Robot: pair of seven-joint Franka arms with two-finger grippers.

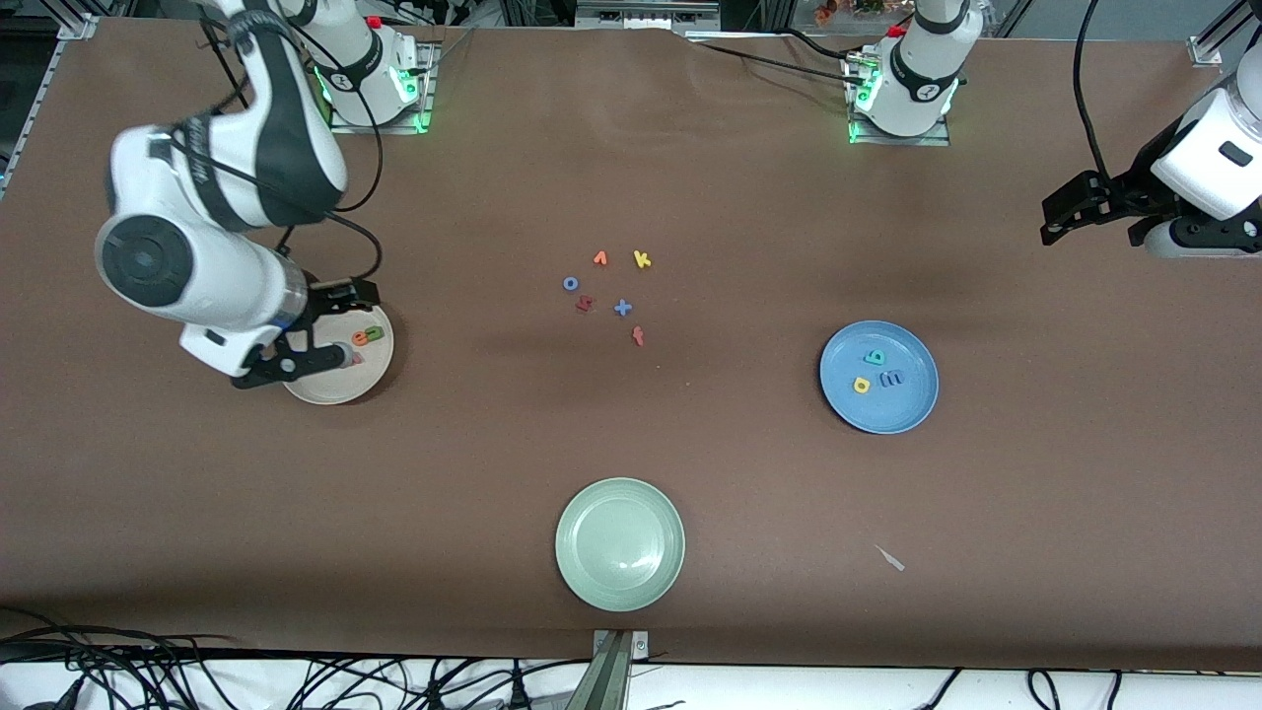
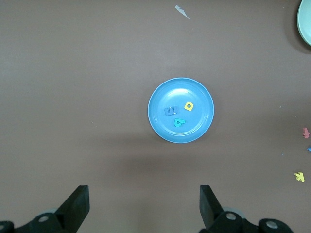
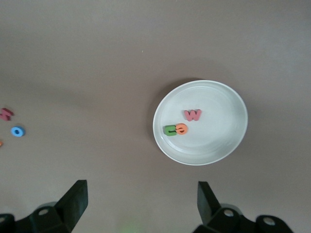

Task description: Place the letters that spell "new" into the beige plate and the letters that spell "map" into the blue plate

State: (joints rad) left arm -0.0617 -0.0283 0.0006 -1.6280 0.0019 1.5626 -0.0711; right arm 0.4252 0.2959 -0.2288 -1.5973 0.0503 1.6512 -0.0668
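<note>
Both words looked sorted: under the released right gripper point(image 3: 141, 206) the beige plate point(image 3: 228, 145) held n, e, w point(image 3: 193, 115); the left gripper point(image 2: 144, 206), released too, waited clear of the blue plate point(image 2: 160, 126) with m, a, p point(image 2: 188, 106). Next, only withdrawal.

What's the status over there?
Both grippers open: right gripper over beige plate, left gripper waiting. n, e, w in beige; m, a, p in blue plate.

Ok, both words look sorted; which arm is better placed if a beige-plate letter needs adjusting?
Right, probably: the right claw hangs open at the beige plate's edge, where the green n, orange e and pink w lie. The left claw waits open toward the left arm's end of the table.
</note>
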